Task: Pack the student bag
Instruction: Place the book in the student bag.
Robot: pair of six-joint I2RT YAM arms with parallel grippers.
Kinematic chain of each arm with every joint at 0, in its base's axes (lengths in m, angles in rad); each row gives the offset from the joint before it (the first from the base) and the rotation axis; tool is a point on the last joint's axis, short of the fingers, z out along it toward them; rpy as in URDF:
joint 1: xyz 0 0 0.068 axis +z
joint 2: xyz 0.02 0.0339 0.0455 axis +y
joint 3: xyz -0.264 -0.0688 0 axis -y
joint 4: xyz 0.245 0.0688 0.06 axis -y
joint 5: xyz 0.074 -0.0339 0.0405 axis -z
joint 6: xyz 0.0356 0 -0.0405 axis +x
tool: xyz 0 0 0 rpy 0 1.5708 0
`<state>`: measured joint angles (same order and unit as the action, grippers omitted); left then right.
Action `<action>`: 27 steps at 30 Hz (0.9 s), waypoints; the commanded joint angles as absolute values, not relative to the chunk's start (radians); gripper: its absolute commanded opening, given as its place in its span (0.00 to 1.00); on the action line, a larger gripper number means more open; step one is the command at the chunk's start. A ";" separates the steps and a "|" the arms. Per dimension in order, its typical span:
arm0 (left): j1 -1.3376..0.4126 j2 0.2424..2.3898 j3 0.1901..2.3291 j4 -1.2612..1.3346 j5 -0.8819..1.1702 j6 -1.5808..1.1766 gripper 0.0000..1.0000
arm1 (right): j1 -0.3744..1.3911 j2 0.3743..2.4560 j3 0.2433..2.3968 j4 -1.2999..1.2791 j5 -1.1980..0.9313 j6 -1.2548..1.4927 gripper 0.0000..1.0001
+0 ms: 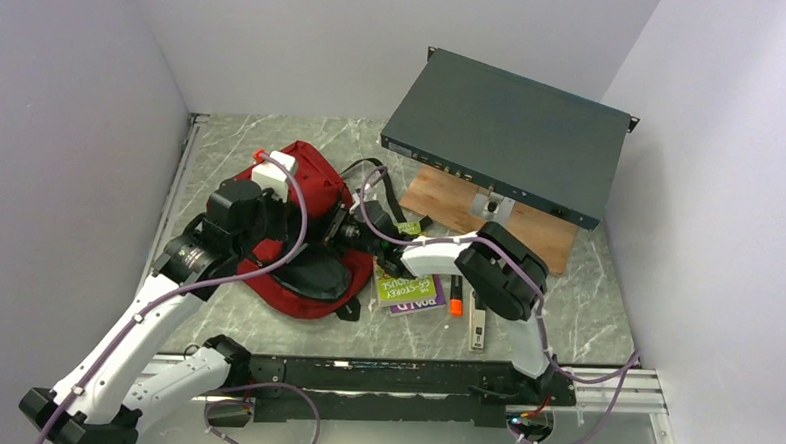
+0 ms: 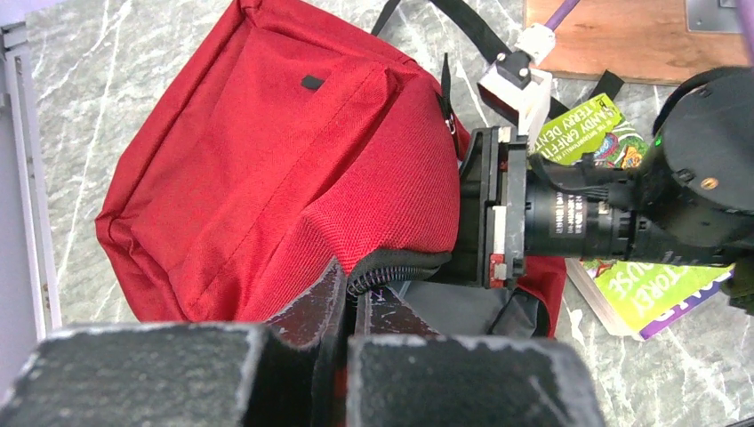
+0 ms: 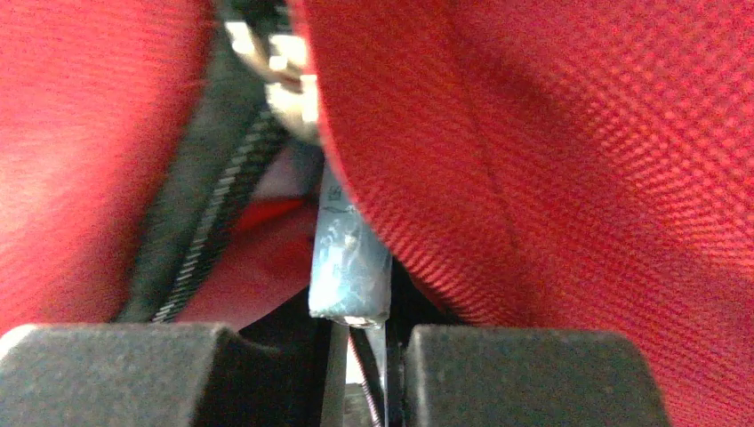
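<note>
The dark red student bag lies left of the table's centre, its black-lined main opening facing the arms. My left gripper is shut on the bag's zip rim; in the left wrist view its fingers pinch the black zip edge of the red fabric. My right gripper reaches in from the right at the bag's opening. In the right wrist view it is shut on a pale blue-grey slim item, with red fabric close around it and the zip teeth on the left.
Green and purple books lie right of the bag, with an orange marker and a slim pen-like item beside them. A flat dark teal metal box leans over a wooden board at the back right. Walls close in left, back and right.
</note>
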<state>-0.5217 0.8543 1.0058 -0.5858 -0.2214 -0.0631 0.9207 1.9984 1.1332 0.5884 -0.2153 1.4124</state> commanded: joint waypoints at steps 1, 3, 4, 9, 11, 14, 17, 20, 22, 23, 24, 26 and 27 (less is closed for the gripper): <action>-0.488 0.827 1.005 -0.482 -0.138 -0.054 0.00 | 0.938 2.042 1.203 0.849 -0.182 1.344 0.00; -0.485 0.822 0.996 -0.480 -0.166 -0.057 0.00 | 0.940 2.087 1.218 0.919 -0.167 1.331 0.00; -0.483 0.823 0.991 -0.480 -0.193 -0.053 0.00 | 0.940 2.105 1.237 0.916 -0.158 1.319 0.00; -0.480 0.824 0.990 -0.495 -0.261 -0.038 0.00 | 0.945 2.171 1.288 0.884 -0.122 1.259 0.00; -0.474 0.811 0.977 -0.478 -0.252 -0.034 0.00 | 0.945 2.211 1.301 0.894 -0.112 1.261 0.08; -0.472 0.807 0.973 -0.472 -0.248 -0.038 0.00 | 0.943 2.253 1.293 0.908 -0.104 1.245 0.25; -0.471 0.807 0.969 -0.472 -0.246 -0.041 0.00 | 0.943 2.218 1.216 0.924 -0.094 1.258 0.39; -0.472 0.811 0.971 -0.473 -0.240 -0.043 0.00 | 0.943 2.160 1.127 0.953 -0.085 1.281 0.49; -0.472 0.816 0.974 -0.476 -0.230 -0.046 0.00 | 0.943 2.141 1.096 0.967 -0.082 1.283 0.50; -0.472 0.816 0.973 -0.474 -0.226 -0.047 0.00 | 0.940 2.143 1.084 0.978 -0.078 1.289 0.50; -0.472 0.818 0.972 -0.474 -0.222 -0.048 0.00 | 0.936 2.154 1.083 0.991 -0.080 1.304 0.48; -0.472 0.819 0.970 -0.473 -0.213 -0.049 0.00 | 0.930 2.190 1.092 1.043 -0.090 1.343 0.40; -0.472 0.818 0.970 -0.472 -0.210 -0.050 0.00 | 0.930 2.205 1.100 1.064 -0.090 1.353 0.33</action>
